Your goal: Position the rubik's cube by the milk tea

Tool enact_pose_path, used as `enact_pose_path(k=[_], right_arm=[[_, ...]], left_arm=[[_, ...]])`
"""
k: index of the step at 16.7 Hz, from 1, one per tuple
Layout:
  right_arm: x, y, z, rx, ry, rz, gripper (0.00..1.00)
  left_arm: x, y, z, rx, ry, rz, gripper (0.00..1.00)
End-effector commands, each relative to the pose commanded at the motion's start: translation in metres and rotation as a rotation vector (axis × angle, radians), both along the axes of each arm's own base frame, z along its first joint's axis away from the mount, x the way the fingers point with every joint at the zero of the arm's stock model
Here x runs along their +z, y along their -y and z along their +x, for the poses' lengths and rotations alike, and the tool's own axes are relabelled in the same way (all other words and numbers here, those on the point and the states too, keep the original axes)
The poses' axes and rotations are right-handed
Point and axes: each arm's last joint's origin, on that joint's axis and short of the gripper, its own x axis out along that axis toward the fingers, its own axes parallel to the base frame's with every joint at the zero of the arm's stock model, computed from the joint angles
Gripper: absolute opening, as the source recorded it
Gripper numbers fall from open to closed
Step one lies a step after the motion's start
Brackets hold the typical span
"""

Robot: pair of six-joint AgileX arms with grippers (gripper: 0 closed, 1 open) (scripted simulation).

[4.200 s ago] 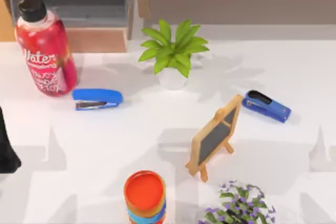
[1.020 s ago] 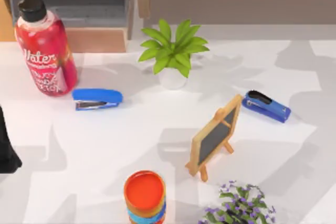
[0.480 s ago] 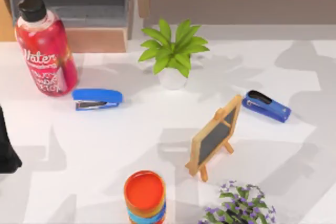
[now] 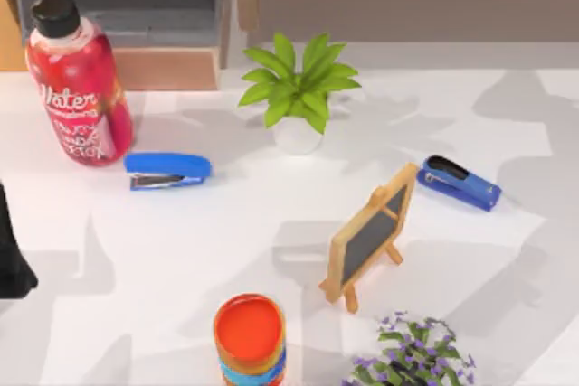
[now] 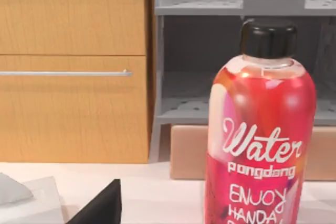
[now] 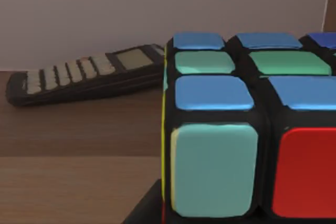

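White table, two staplers

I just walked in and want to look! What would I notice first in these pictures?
Probably the big red water bottle standing at the table's back left. Close to the right wrist camera sits the colourful rubik's cube on a brown wooden surface, a dark calculator behind it. A leafy green plant stands mid-table.

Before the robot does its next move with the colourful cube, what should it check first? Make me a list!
1. Rubik's cube close to the right wrist camera, on a brown wooden surface: ok.
2. Calculator lies apart behind the cube: ok.
3. Right gripper closed on the cube: cannot tell.
4. Milk tea spotted as the goal: cannot tell; the table has a red water bottle and an orange-topped cup.
5. Left arm parked at the table's left edge: ok.
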Motion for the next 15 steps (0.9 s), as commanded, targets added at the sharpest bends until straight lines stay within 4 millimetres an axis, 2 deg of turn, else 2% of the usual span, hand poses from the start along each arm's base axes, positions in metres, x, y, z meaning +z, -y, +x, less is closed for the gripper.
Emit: enact_pose_path(k=[7,11,13,15], right_arm=[[0.011,0.001,-0.001,-0.003,0.001,0.001,0.00],[0.008,0.001,-0.001,-0.002,-0.004,0.004,0.00],[0.018,-0.002,0.001,0.000,0.004,-0.026,0.00],[0.037,-0.007,0.005,-0.002,0.006,-0.082,0.00]], left_arm=[[0.000,0.000,0.000,0.000,0.000,0.000,1.00],[0.000,0.000,0.000,0.000,0.000,0.000,1.00],[0.000,0.000,0.000,0.000,0.000,0.000,1.00],[0.000,0.000,0.000,0.000,0.000,0.000,1.00]])
